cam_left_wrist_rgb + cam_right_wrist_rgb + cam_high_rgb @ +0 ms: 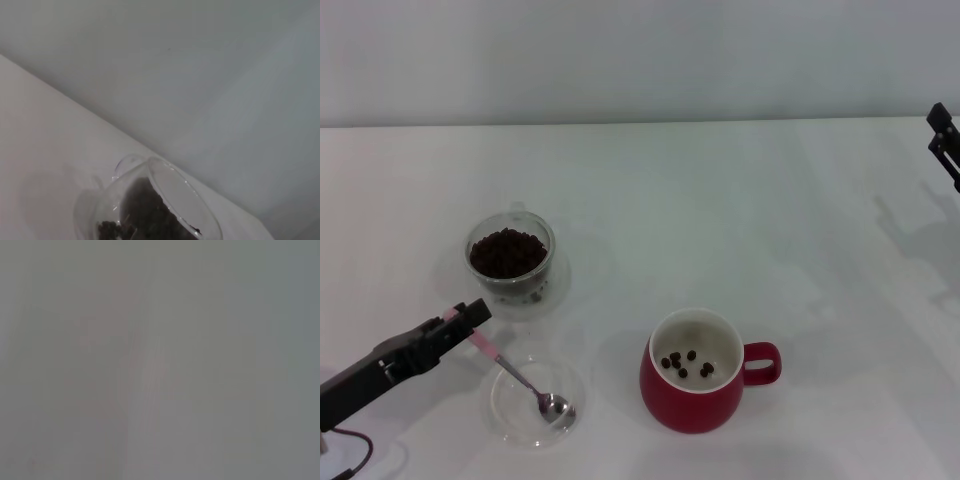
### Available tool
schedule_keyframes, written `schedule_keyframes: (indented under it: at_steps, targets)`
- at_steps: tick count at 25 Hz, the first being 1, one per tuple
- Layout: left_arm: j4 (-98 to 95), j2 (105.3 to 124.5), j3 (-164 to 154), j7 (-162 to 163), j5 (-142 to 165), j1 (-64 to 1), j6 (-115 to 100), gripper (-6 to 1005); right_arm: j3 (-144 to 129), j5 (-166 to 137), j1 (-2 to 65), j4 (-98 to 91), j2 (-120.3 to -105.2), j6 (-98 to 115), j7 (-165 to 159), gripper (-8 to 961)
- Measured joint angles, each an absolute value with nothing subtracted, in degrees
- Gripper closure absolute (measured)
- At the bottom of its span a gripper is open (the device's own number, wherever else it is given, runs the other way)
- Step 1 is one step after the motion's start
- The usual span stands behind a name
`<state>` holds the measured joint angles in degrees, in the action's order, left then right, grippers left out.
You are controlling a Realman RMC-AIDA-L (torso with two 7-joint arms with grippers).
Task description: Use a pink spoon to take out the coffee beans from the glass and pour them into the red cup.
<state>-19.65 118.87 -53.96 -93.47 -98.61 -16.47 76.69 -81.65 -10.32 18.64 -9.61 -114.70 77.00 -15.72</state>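
Nearest the robot, the pink spoon [515,378] has its handle in the opening left gripper [470,318], its silver bowl resting in a shallow clear dish [535,405] on the white counter [720,200]. Just to the right, the red cup [695,370] is seen with a few coffee beans [685,362] inside. Farther back, the glass [510,255] is filled with beans. The right gripper [945,140] is parked at the far right edge; it is open.

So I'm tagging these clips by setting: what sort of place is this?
Probably a lab or test bench rather than a kitchen: a bare white table against a plain wall, holding only the glass of coffee beans, the red cup and a clear dish.
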Motion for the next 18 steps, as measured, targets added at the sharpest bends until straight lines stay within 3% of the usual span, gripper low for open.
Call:
schedule_keyframes:
  at_steps: [9, 14, 16, 18]
  targets:
    - [-21.9, 118.19, -52.6, -97.3, -99.1, -14.2, 76.6, 537, -82.1, -10.5, 18.6, -9.2, -114.78, 77.1, -15.8, 226]
    - [-25.2, 117.47, -49.6, -100.0, -99.0, -12.3, 76.6, 413, -84.1, -10.5, 18.3, -9.1, -115.02, 78.6, -15.9, 226]
    - [-25.5, 117.16, -48.2, -102.4, -99.0, -11.9, 77.6, 273, -85.4, -10.5, 18.1, -9.0, -115.03, 80.3, -15.8, 226]
    - [-25.6, 117.03, -47.3, -104.1, -99.1, -11.8, 78.3, 276, -86.8, -10.5, 18.0, -9.0, -115.08, 82.1, -15.6, 226]
